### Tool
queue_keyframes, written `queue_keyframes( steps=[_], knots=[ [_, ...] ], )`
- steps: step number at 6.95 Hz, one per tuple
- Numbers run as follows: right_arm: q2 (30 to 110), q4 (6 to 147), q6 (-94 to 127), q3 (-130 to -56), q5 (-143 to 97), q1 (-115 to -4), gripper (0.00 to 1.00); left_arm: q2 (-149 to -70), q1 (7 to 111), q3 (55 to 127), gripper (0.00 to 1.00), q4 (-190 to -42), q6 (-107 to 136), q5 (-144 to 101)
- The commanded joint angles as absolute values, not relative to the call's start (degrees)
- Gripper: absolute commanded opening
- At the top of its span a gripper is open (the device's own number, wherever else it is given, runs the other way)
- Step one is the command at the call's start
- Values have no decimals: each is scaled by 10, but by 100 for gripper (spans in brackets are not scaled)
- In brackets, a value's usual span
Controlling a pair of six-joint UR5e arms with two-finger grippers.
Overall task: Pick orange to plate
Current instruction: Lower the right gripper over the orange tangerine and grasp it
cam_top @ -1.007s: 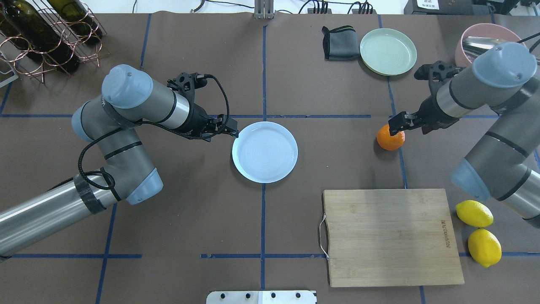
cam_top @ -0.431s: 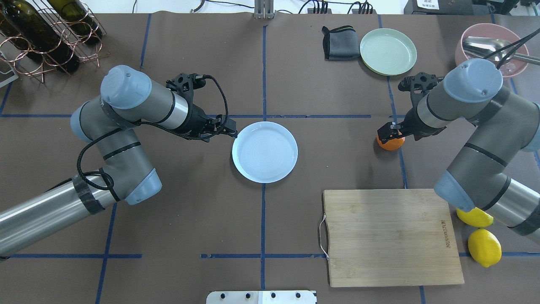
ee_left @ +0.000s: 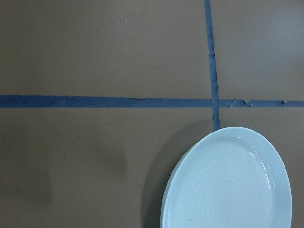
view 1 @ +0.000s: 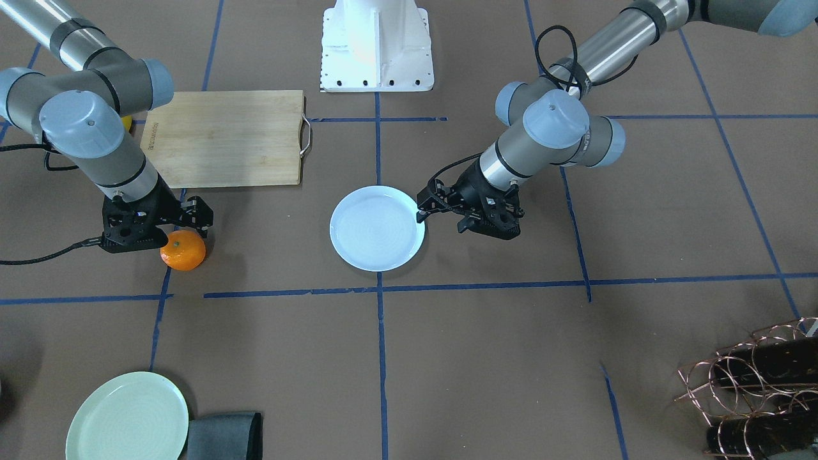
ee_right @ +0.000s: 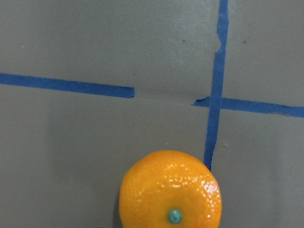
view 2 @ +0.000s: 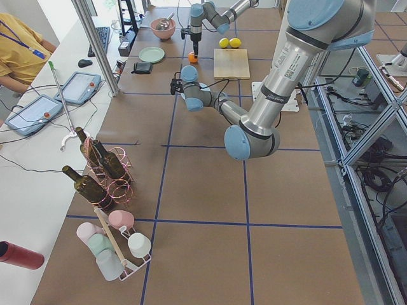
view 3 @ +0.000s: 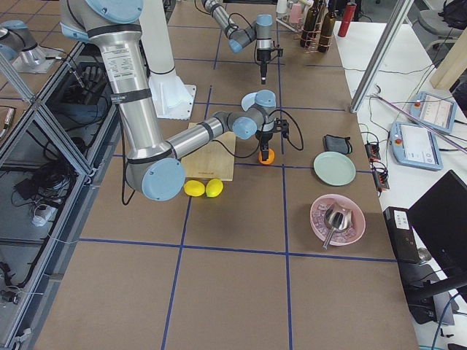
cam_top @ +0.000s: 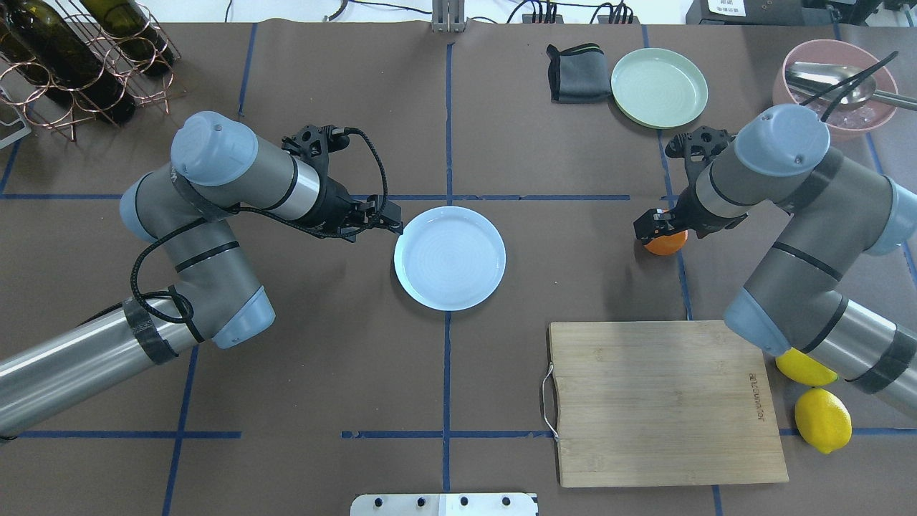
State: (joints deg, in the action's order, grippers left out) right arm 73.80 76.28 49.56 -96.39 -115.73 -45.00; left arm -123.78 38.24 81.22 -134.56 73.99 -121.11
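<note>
The orange (cam_top: 668, 246) rests on the brown table at the right, also seen in the front view as the orange (view 1: 183, 250) and, low in the right wrist view, the orange (ee_right: 171, 192), stem spot up. My right gripper (cam_top: 653, 226) points down right over it, open, covering its upper-left part; the fruit is still on the table. The pale bluish plate (cam_top: 450, 258) lies empty at the table's middle. My left gripper (cam_top: 394, 223) hovers at the plate's upper-left rim, looks open and holds nothing. The plate (ee_left: 228, 185) fills the left wrist view's lower right corner.
A wooden cutting board (cam_top: 666, 401) lies at the near right, with two lemons (cam_top: 822, 419) beside it under my right arm. A green plate (cam_top: 659, 87), dark cloth (cam_top: 577, 72) and pink bowl (cam_top: 834, 79) sit far right. A wine rack (cam_top: 79, 57) stands far left.
My right arm swung left and lowered, so its gripper now covers more of the orange. The orange, the plate and my left arm have stayed put.
</note>
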Motion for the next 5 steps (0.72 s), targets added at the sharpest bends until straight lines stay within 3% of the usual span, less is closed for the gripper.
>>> queue_keyframes(
  steps=[1,5],
  knots=[
    [729,763,495,-949,-1157,-448,100,-1236,382,812,95,-1346,740,-1211],
    [722,759,496,-932,-1144,-443,100,-1236,381,812,95,-1346,740,-1211]
  ],
)
